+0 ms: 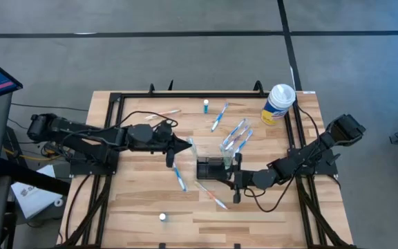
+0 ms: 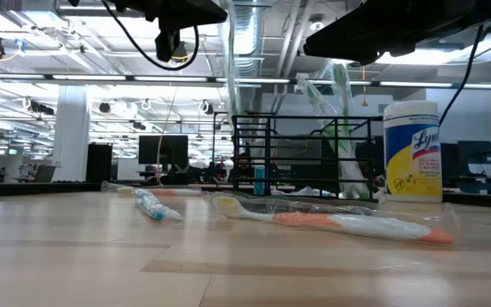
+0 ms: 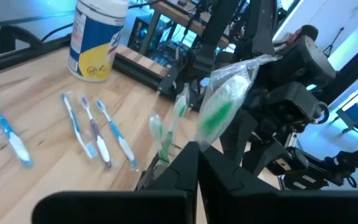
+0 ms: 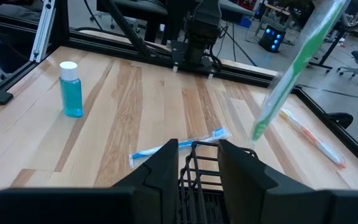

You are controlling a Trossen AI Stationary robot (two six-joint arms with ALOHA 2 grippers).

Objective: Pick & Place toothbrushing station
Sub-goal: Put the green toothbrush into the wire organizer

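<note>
2 dark jointed arms (image 1: 102,135), black cables, angular blk fingers (image 4: 160,165).

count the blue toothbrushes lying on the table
4 blue toothbrushes: one near the small blue bottle, two near the wipes canister, one near the left gripper. The arms may hide more.

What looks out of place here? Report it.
Wrapped toothbrushes lie scattered loose across the table instead of in the black holder, which the right gripper grips. The left gripper is shut on a green wrapped toothbrush.
</note>
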